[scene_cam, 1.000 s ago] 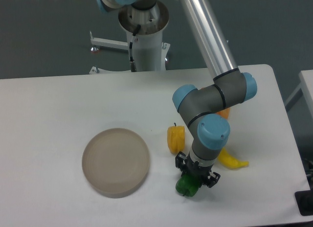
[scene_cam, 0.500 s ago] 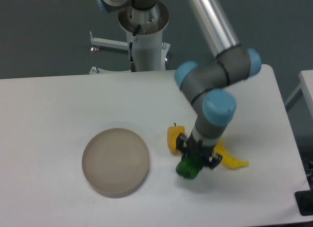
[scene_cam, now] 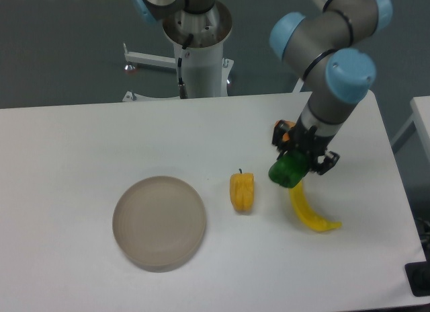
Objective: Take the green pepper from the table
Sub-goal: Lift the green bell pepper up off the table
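Green pepper (scene_cam: 288,172): small, glossy, dark green, rounded; top hidden between the gripper (scene_cam: 300,155) fingers, apparently lifted clear of the table (scene_cam: 80,144). Table: white, flat, rounded corners.

The counter (scene_cam: 80,144) is a wide white slab with rounded corners, running across the middle and lower part of the frame, its far right corner at the upper right. A round beige plate (scene_cam: 158,222) sits flat on it at lower left of centre. Just right of the plate, apart from it, a yellow pepper (scene_cam: 242,191) lies with its stem toward the back. Further right, toward the lower right, a long yellow banana-shaped piece (scene_cam: 309,211) lies on the surface, curving down to a point. A bit of something orange (scene_cam: 285,129) shows above it, mostly hidden.
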You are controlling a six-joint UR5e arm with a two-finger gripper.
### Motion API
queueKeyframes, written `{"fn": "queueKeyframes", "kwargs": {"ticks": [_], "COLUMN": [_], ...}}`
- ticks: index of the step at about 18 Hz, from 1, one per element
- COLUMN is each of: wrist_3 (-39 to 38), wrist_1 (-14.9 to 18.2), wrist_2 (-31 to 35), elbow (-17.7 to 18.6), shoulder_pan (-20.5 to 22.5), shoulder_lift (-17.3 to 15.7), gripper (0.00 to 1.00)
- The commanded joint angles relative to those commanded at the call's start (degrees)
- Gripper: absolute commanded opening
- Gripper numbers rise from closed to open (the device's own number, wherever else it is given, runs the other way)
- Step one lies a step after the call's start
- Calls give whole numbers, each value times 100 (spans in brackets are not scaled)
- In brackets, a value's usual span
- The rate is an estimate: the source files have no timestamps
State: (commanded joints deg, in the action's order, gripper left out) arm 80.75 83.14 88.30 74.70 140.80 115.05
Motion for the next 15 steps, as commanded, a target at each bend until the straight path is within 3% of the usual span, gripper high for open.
{"fn": "queueKeyframes", "kwargs": {"ticks": [15], "wrist_3": [555], "wrist_1": [-53], "wrist_2": [73], "elbow": [-122], "shoulder_pan": [9], "shoulder_lift": [132], "gripper": [20]}}
